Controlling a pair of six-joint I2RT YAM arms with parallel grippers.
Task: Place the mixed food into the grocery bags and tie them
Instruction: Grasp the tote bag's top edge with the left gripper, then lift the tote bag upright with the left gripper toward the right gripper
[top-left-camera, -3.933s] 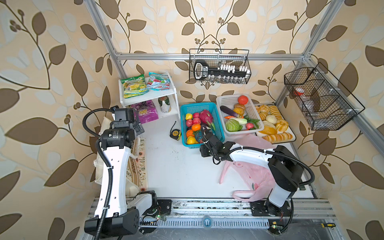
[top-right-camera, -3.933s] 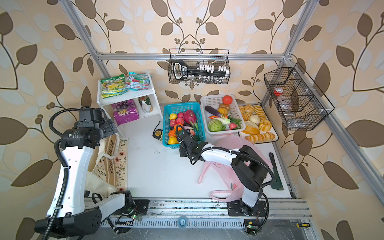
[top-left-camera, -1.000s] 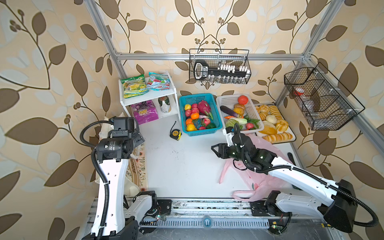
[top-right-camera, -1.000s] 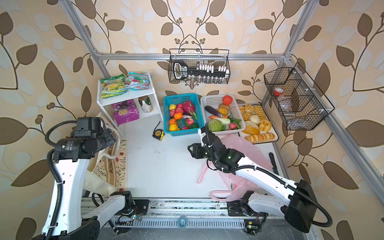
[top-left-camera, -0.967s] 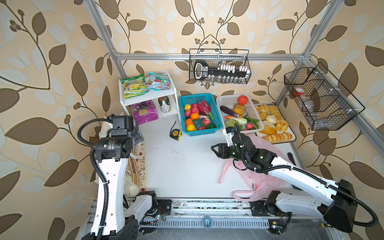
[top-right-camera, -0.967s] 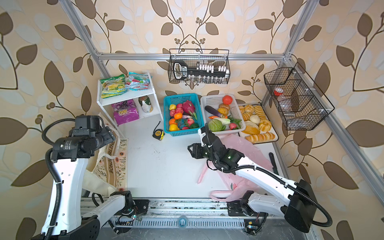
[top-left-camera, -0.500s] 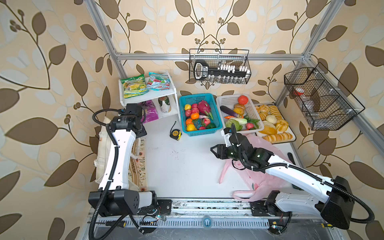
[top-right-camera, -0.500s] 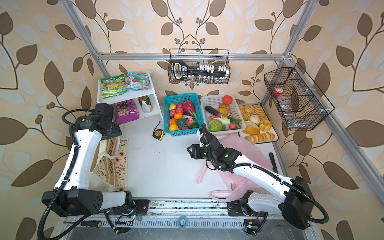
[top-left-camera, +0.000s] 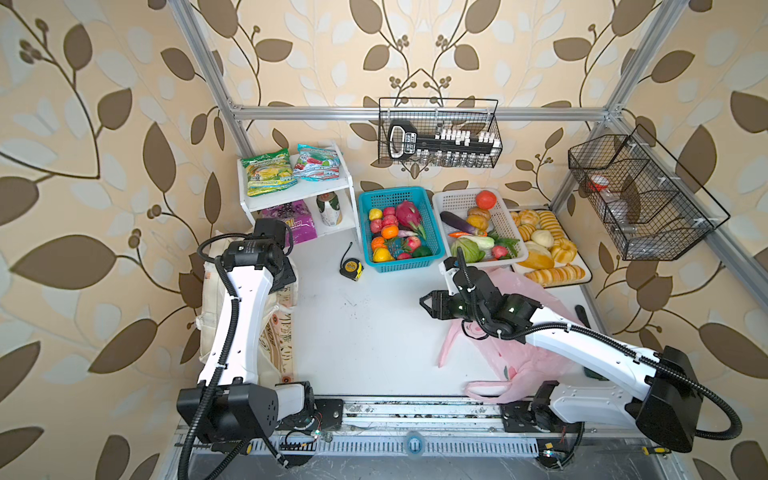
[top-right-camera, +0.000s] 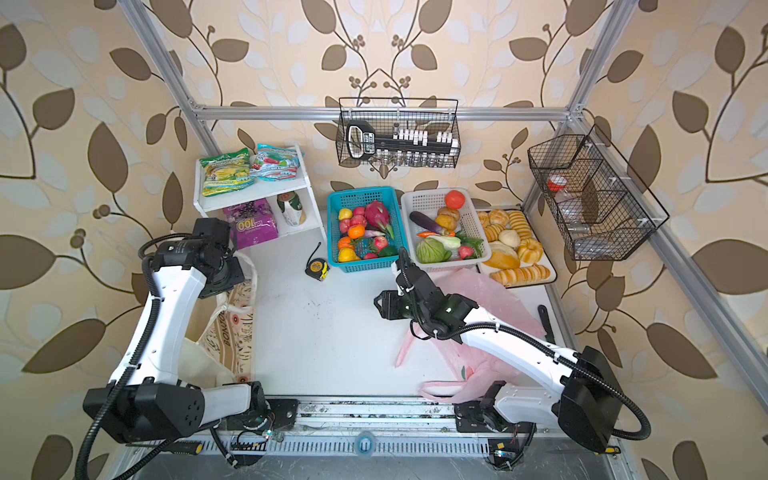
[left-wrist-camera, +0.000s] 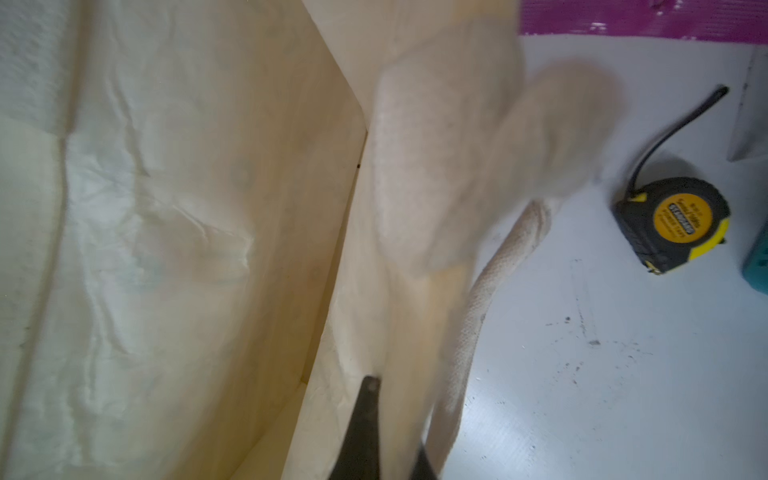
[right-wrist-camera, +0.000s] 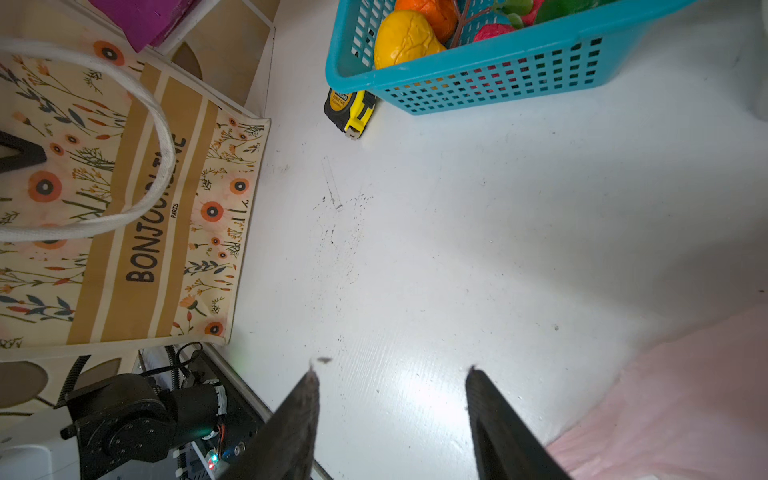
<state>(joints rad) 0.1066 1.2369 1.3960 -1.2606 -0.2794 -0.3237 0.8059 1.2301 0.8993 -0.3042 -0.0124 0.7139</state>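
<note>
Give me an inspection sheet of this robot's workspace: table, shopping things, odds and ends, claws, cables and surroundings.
Surface: white table, scuffed with dark specks.
Job's things: canvas tote lying at the left edge; pink plastic bag crumpled at the right; toy fruit in the blue basket; purple snack pouch and can under the white shelf; teal-red packet on top of it.
Clutter: tape measure, green-yellow packet, vegetable basket, bread rolls.
Grippers: left gripper shut, with tote cloth between its fingers; right gripper open, holding nothing, above the table.
Cables: black hoses loop along both arms; no snag seen.
Surroundings: leaf wallpaper, metal frame, two wire baskets on the walls.
</note>
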